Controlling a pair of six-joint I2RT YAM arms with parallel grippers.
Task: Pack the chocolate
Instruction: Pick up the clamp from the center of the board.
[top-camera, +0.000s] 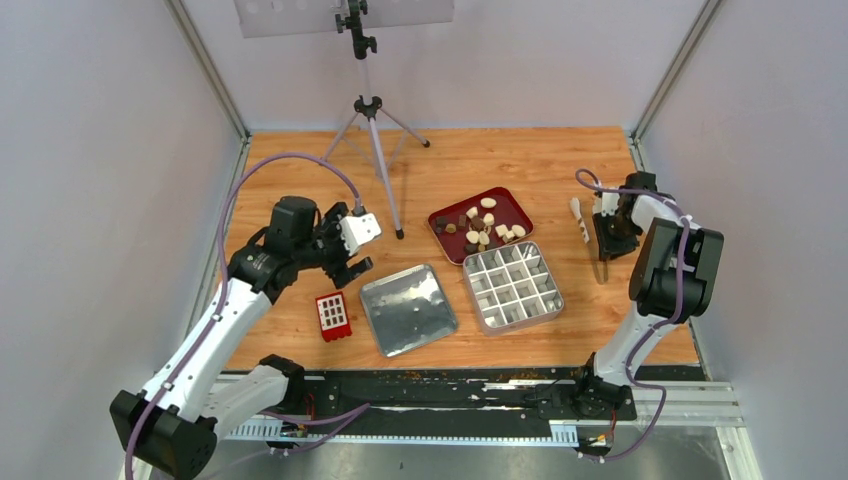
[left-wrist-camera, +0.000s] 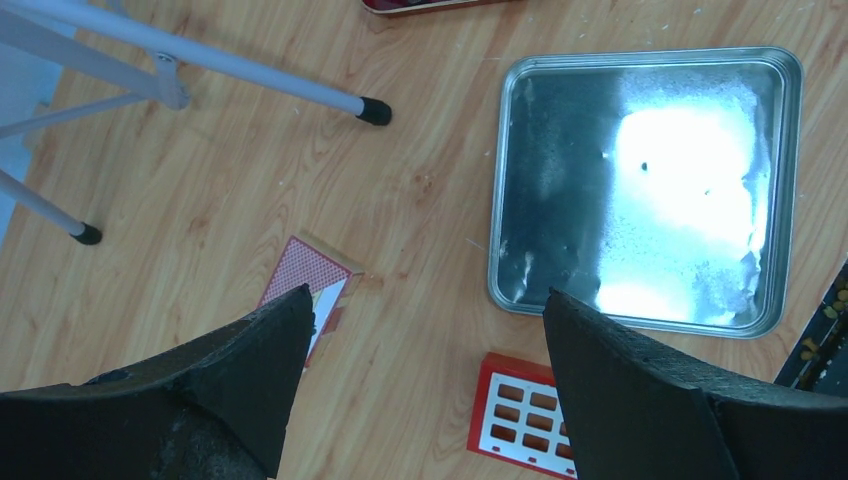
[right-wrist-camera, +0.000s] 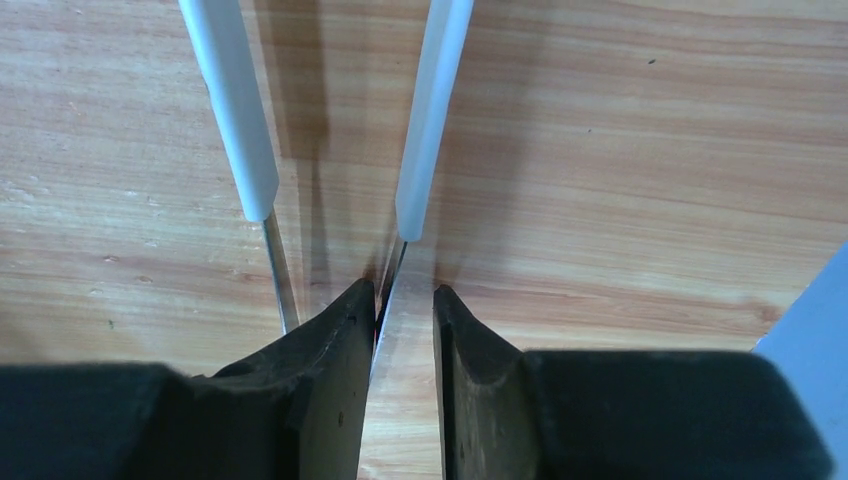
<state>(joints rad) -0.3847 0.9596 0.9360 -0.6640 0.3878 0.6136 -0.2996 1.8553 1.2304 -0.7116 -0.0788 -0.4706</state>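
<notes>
Jaws on the right gripper (right-wrist-camera: 403, 300) stand nearly together around one metal leg of the tongs (right-wrist-camera: 425, 120). Pinched tight? Can't tell. The tongs' long axis runs straight away from the wrist, white tips far. Left gripper (left-wrist-camera: 425, 305) hangs spread wide, holding nothing. Further out, left of the right gripper, the chocolate (top-camera: 480, 225) sits in the red tray (top-camera: 508, 204), just behind the divided tin (top-camera: 512, 285).
</notes>
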